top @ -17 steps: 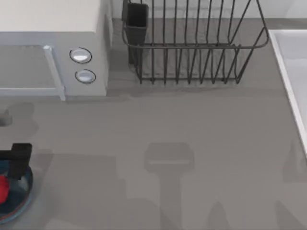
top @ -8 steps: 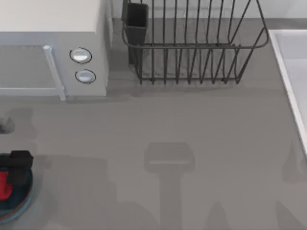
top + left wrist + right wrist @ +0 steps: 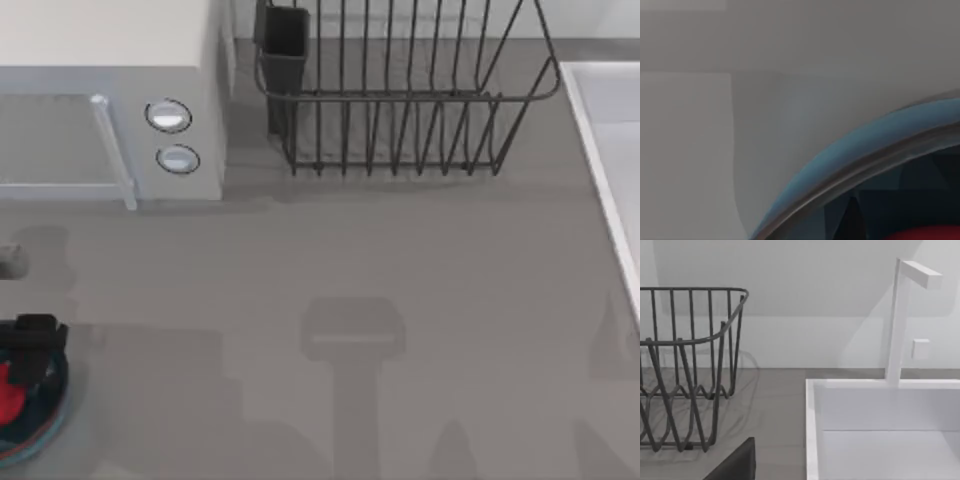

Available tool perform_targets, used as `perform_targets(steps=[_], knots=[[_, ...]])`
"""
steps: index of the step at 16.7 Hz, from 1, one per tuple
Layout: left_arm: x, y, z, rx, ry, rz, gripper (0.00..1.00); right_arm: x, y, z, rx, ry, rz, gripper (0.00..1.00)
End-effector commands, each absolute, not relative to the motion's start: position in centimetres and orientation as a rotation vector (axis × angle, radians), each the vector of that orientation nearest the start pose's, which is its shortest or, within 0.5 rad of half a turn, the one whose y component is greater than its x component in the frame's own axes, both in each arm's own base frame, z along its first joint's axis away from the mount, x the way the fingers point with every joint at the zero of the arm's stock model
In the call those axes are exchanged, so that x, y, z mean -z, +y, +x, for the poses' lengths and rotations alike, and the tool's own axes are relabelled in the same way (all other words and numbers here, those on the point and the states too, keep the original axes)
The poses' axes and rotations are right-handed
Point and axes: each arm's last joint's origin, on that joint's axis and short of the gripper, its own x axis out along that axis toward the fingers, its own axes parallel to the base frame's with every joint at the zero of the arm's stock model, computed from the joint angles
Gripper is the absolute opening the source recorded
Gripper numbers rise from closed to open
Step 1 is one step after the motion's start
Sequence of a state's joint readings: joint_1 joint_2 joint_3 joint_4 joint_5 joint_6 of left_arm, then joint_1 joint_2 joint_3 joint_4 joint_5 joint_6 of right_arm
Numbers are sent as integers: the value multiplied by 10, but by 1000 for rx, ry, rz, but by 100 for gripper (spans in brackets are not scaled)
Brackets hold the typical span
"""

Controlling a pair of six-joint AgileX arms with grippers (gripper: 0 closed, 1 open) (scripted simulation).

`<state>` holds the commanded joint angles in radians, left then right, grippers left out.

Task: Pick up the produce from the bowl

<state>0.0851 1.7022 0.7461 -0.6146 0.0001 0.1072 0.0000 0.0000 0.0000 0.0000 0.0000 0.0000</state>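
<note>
At the near left edge of the table, the blue bowl point(image 3: 45, 420) holds the red fruit point(image 3: 10, 392), and the left gripper point(image 3: 35, 345) hangs low over both; whether its claw is apart or together I cannot tell. The left wrist view looks across the bowl's rim point(image 3: 850, 155) at the fruit point(image 3: 925, 234). The likely trouble is the smooth ball rolling off the fingers, or a finger catching the rim and shoving the bowl. Farther back stand the microwave point(image 3: 110, 100) and dish rack point(image 3: 400, 100), with the sink point(image 3: 610, 150) at the right.
</note>
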Motion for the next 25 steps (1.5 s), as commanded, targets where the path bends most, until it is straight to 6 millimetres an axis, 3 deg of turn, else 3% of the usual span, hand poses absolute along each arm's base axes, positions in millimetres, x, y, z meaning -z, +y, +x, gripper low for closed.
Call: perform_targets(steps=[5,13,14,17,19,25], knots=[[-97,22,250,16,1571,16,2,-160,-1,106,0,0,0,100],[-97,22,250,16,1571,16,0,-160,-1,106,0,0,0,100],[-125,21,249,0,1525,22,0,-160,-1,106,0,0,0,100],[-132,22,253,1,1527,22,0,-160,-1,106,0,0,0,100],[-147,22,261,1,1530,22,0,-160,-1,106,0,0,0,100],[-230,24,283,1,1537,22,0,-160,-1,106,0,0,0,100]])
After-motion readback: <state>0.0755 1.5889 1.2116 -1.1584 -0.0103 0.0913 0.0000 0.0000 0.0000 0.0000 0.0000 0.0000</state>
